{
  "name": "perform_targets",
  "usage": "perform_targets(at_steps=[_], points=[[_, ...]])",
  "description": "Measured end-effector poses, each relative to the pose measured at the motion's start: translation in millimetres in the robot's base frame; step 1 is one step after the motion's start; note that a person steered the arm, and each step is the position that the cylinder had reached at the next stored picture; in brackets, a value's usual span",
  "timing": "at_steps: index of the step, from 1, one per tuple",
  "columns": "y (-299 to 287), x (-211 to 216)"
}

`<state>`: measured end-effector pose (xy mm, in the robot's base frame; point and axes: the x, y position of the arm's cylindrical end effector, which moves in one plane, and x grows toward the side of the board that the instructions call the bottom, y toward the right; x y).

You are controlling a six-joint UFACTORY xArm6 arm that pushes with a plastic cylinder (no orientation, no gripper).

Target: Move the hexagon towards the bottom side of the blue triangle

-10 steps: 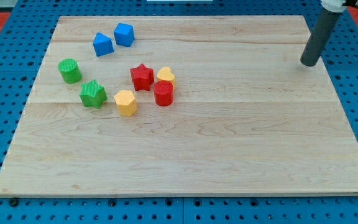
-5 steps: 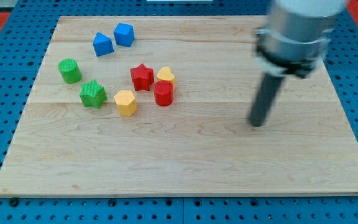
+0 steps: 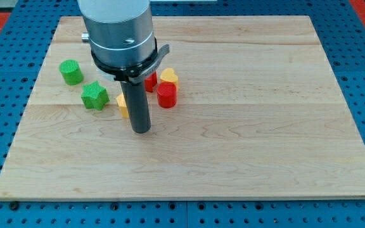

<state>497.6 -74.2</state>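
My tip rests on the board just below and to the right of the yellow hexagon. The rod hides most of the hexagon, and only its left edge shows. I cannot tell whether the rod touches it. The arm's grey body covers the top left of the board and hides the blue triangle and the other blue block.
A red cylinder and a yellow block sit right of the rod, with a red star partly hidden behind it. A green cylinder and a green star lie to the left. The wooden board lies on a blue pegboard.
The arm has swept from the view's top right across the board to the left. My tip now stands by the yellow hexagon, and the arm now covers the blue blocks. No block has visibly moved.
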Motion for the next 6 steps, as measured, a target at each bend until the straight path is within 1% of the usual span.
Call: perform_targets(at_steps=[2,3,4,5,6], points=[[-8.2,0.4],[-25.4,3.8],[-26.2,-30.6],[-23.0,-79.2],[-43.6,-119.8]])
